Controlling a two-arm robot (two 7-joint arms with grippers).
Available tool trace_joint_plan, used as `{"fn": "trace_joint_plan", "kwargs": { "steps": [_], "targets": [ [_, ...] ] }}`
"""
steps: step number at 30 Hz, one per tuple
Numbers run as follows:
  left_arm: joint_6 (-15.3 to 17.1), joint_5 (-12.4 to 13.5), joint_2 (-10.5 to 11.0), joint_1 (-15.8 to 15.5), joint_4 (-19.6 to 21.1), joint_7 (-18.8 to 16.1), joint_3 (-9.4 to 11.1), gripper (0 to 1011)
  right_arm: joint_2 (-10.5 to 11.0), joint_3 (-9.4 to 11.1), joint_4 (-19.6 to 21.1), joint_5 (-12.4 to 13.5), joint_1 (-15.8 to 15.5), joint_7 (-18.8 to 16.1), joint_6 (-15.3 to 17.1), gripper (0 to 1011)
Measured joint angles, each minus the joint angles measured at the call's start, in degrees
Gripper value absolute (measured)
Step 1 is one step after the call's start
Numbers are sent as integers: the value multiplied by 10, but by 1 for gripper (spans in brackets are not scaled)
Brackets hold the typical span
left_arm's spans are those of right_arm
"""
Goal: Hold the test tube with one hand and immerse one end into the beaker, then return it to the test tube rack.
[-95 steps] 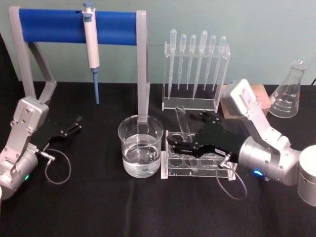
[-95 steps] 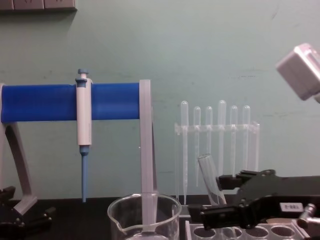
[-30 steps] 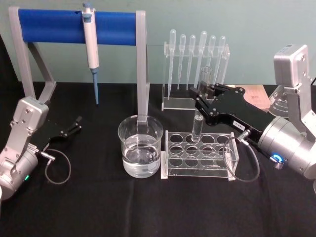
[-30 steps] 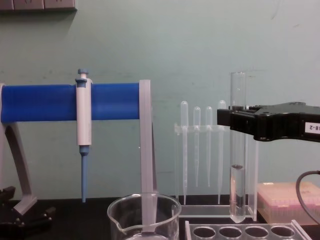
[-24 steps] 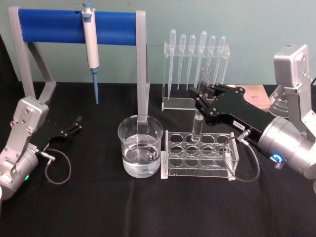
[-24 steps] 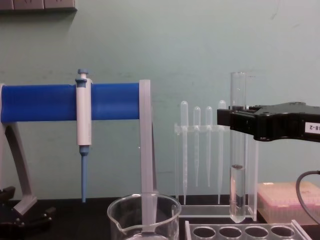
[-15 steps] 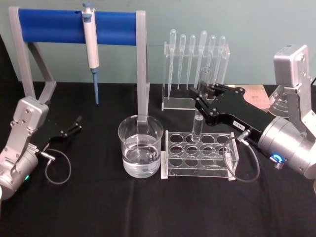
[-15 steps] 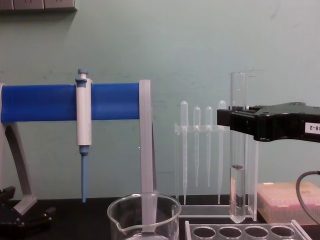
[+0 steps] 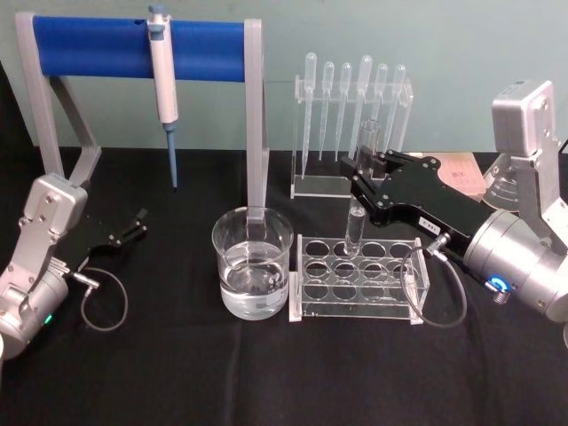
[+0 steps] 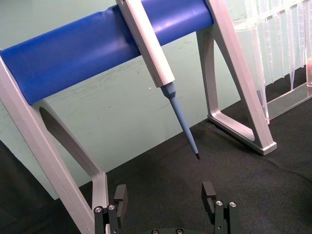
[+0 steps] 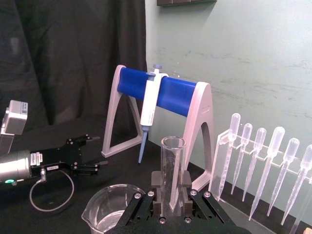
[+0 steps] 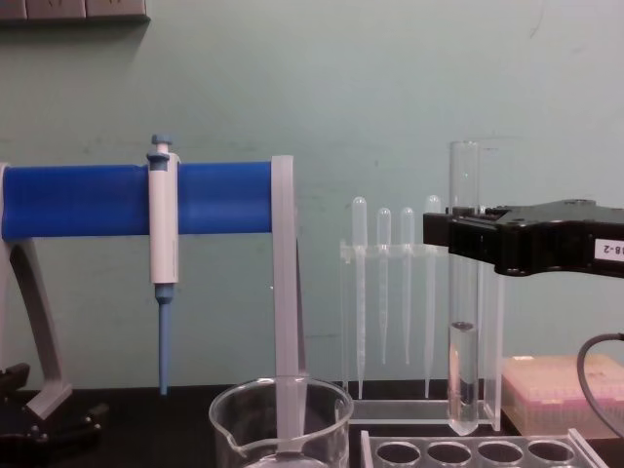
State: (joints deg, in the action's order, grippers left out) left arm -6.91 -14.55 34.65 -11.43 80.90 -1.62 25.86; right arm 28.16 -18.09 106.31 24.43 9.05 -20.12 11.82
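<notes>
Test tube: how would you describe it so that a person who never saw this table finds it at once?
Right of the blue stand sits the beaker, then a clear rack with round holes. Just above that rack the right gripper holds the test tube upright. It is a wide open-topped glass tube, unlike the thin bulb-topped pipettes behind.

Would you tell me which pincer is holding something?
The right pincer, shut on the upright test tube above the rack; the left pincer sits open and empty.

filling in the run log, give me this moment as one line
right hand: shut on tube | tube: upright, bottom just above rack | beaker: beside rack | left hand: open, parked on table
</notes>
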Motion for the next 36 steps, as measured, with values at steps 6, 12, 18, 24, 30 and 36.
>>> {"fn": "trace_joint_plan", "kwargs": {
  "steps": [6,12,18,24,30,36],
  "targets": [
    [0,0,0,0,0,0,0,1000,0,0,0,0,0,0,0,225],
    [0,0,0,0,0,0,0,1000,0,0,0,0,0,0,0,225],
    [0,0,0,0,0,0,0,1000,0,0,0,0,0,0,0,225],
    [0,0,0,0,0,0,0,1000,0,0,0,0,0,0,0,225],
    [0,0,0,0,0,0,0,1000,0,0,0,0,0,0,0,225],
    [0,0,0,0,0,0,0,1000,0,0,0,0,0,0,0,225]
  ]
}}
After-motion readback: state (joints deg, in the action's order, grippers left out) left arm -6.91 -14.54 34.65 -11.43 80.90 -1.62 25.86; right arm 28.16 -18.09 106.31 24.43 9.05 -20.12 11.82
